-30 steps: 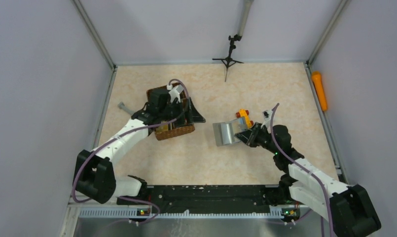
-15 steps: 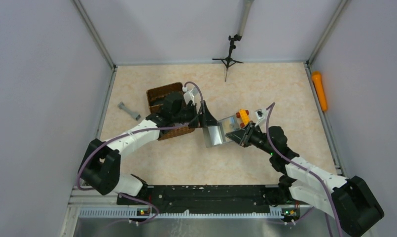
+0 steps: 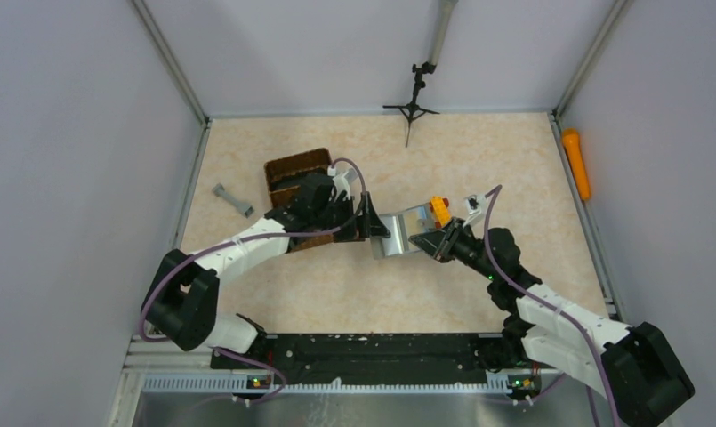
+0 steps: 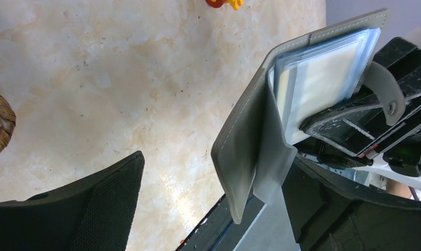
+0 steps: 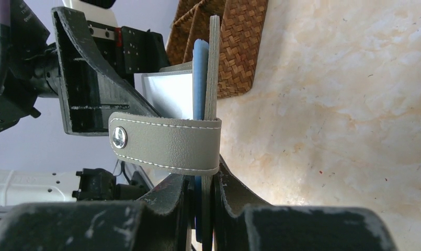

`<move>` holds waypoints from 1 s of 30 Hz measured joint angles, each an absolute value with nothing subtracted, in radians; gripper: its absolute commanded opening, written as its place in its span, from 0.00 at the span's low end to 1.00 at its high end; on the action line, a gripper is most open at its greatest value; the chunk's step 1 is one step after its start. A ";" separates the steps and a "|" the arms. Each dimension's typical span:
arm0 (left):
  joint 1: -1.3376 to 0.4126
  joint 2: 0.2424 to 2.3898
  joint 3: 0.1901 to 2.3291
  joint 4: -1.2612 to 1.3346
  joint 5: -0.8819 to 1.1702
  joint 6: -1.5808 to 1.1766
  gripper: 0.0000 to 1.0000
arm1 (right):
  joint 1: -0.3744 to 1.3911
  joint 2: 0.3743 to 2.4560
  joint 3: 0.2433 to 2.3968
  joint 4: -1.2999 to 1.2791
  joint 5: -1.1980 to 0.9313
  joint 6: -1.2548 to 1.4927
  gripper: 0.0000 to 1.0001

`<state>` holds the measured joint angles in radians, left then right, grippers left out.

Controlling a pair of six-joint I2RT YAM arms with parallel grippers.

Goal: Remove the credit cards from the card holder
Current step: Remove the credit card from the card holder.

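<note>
Right wrist view: right fingers (image 5: 161, 205) clamp the card holder (image 5: 166, 144) upright near the wicker basket (image 5: 240, 47). Left fingers (image 4: 103, 209), spread apart, straddle its flap; close them on the flap to hold it, then let go with the right.

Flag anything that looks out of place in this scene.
An orange cylinder lies beyond the right edge of the table. The card holder is held tilted and open, clamped by the right gripper. Nothing looks spilled.
</note>
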<state>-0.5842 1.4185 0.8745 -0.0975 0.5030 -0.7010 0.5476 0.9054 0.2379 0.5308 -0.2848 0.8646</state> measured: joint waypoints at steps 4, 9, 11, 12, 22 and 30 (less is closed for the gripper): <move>-0.584 1.419 0.826 -0.026 0.544 -0.729 0.89 | 0.548 0.904 0.238 0.532 -0.283 0.867 0.00; -0.584 1.418 0.722 0.176 0.631 -0.838 0.35 | 0.548 0.905 0.237 0.574 -0.285 0.912 0.00; -0.584 1.418 0.704 0.247 0.655 -0.881 0.14 | 0.548 0.907 0.237 0.605 -0.286 0.931 0.03; -0.584 1.418 0.699 0.278 0.665 -0.897 0.03 | 0.548 0.908 0.237 0.617 -0.287 0.940 0.14; -0.584 1.361 0.693 0.351 0.700 -0.913 0.00 | 0.548 0.905 0.237 0.629 -0.287 0.963 0.47; -0.584 1.351 0.678 0.342 0.700 -0.906 0.00 | 0.548 0.815 0.237 0.565 -0.238 0.946 0.32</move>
